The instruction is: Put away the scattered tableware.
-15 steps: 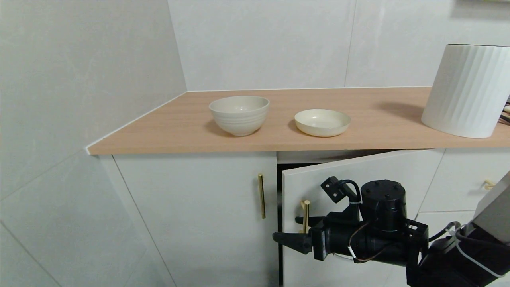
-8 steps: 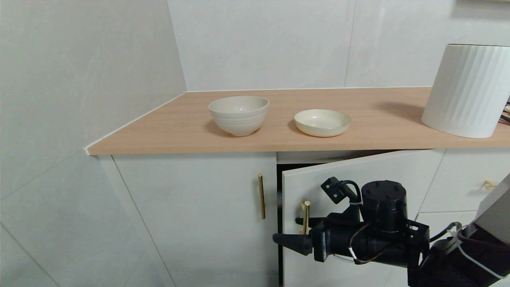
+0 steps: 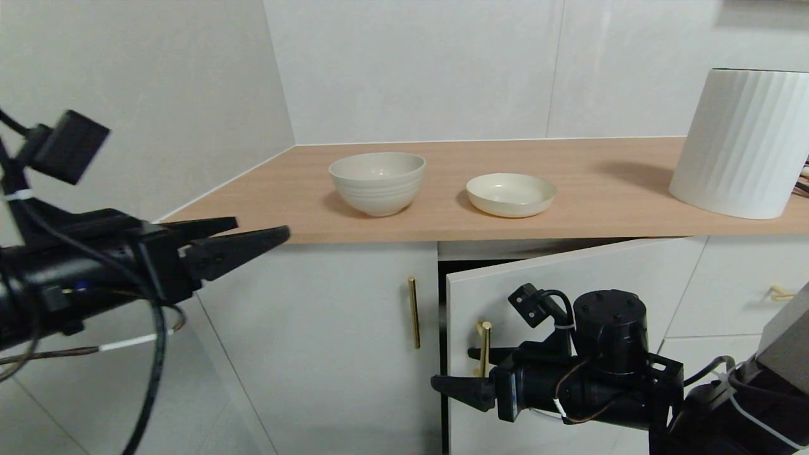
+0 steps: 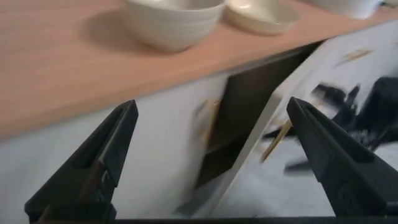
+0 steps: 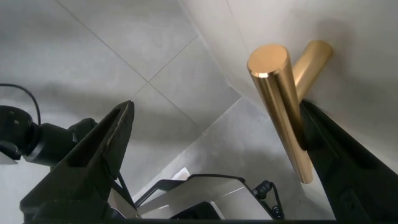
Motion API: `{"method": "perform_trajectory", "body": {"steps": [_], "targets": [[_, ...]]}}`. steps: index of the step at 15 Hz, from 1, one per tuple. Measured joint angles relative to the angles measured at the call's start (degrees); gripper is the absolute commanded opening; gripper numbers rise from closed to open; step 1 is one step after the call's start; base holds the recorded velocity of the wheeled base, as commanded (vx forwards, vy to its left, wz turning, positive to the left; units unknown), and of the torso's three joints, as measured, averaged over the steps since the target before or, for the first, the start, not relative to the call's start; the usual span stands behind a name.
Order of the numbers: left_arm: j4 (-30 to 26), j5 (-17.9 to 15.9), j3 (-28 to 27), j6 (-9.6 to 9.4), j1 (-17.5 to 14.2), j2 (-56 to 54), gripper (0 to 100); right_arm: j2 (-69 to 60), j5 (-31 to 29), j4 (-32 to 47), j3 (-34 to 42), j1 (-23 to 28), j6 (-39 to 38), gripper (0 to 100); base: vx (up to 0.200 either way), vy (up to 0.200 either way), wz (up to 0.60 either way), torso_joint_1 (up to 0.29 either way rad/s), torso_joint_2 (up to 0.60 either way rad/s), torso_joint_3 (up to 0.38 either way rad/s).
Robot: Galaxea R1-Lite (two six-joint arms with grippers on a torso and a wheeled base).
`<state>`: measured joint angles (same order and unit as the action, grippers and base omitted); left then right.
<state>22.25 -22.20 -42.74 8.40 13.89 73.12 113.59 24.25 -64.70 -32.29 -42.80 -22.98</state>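
Both claws are being held open: right gripper [image 3: 454, 366] astride the door handle [image 3: 484, 346], left gripper [image 3: 262, 227] near the counter edge [image 3: 379, 235].

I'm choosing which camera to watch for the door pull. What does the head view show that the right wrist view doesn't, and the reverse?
Head view: bowl and shallow dish on the counter, plus the white ribbed container. Right wrist view: the post joining the gold handle to the door. Both: that handle, with the open right pincer around it.

A home kitchen: wooden countertop [image 3: 569, 183], white cabinets [image 3: 316, 328], tiled walls [image 3: 411, 69].
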Motion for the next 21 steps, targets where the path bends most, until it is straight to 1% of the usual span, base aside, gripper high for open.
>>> {"method": "perform_trajectory", "body": {"steps": [2, 3, 4, 5, 6, 8, 10, 11, 13, 15, 16, 19, 21], "targets": [[12.62, -0.18, 4.55, 3.04, 4.33, 7.09, 100, -0.06, -0.02, -0.06, 0.21, -0.24, 0.0, 100, 0.0, 0.0, 0.0, 0.0, 0.0, 0.0], [17.24, 0.22, 6.96, 4.4, 6.95, 10.12, 100, -0.17, -0.05, -0.5, 0.55, -0.28, 0.02, 100, 0.0, 0.0, 0.0, 0.0, 0.0, 0.0], [20.2, 1.1, 8.73, 5.19, 9.01, 12.41, 100, -0.22, -0.02, -0.94, 0.77, -0.39, 0.02, 100, 0.0, 0.0, 0.0, 0.0, 0.0, 0.0], [21.21, 1.67, 10.02, 5.45, 10.67, 14.2, 100, -0.17, 0.02, -2.08, 1.07, -0.44, -0.01, 100, 0.0, 0.0, 0.0, 0.0, 0.0, 0.0], [21.49, 2.0, 10.96, 5.61, 12.24, 15.88, 0, -0.09, 0.0, -2.55, 1.18, -0.44, -0.04, 100, 0.0, 0.0, 0.0, 0.0, 0.0, 0.0], [21.81, 2.15, 11.7, 5.83, 13.73, 18.09, 0, 0.0, 0.06, -2.85, 1.27, -0.44, -0.01, 100, 0.0, 0.0, 0.0, 0.0, 0.0, 0.0], [22.83, 2.06, 11.76, 7.08, 14.99, 20.1, 0, 0.0, 0.09, -3.05, 1.34, -0.44, -0.01, 100, 0.0, 0.0, 0.0, 0.0, 0.0, 0.0], [23.76, 1.89, 11.54, 7.23, 15.69, 20.85, 0, 0.0, 0.09, -3.07, 1.37, -0.44, -0.01, 100, 0.0, 0.0, 0.0, 0.0, 0.0, 0.0], [27.78, 1.62, 10.69, 7.14, 16.24, 23.21, 0, 0.02, 0.11, -3.12, 1.37, -0.44, 0.0, 100, 0.0, 0.0, 0.0, 0.0, 0.0, 0.0], [33.91, 1.49, 8.29, 6.49, 17.01, 26.94, 0, -0.02, 0.22, -3.21, 1.48, -0.44, 0.02, 100, 0.0, 0.0, 0.0, 0.0, 0.0, 0.0], [35.89, 1.35, 7.27, 6.1, 17.81, 28.59, 0, -0.04, 0.3, -3.27, 1.56, -0.44, 0.02, 100, 0.0, 0.0, 0.0, 0.0, 0.0, 0.0], [38.81, -0.21, 6.19, 6.05, 19.13, 32.72, 0, -0.02, 0.44, -3.4, 1.79, -0.44, 0.05, 100, 0.0, 0.0, 0.0, 0.0, 0.0, 0.0], [43.39, -0.49, 6.08, 6.21, 19.24, 35.76, 0, -0.04, 0.41, -3.4, 1.9, -0.44, 0.05, 100, 0.0, 0.0, 0.0, 0.0, 0.0, 0.0]]}}
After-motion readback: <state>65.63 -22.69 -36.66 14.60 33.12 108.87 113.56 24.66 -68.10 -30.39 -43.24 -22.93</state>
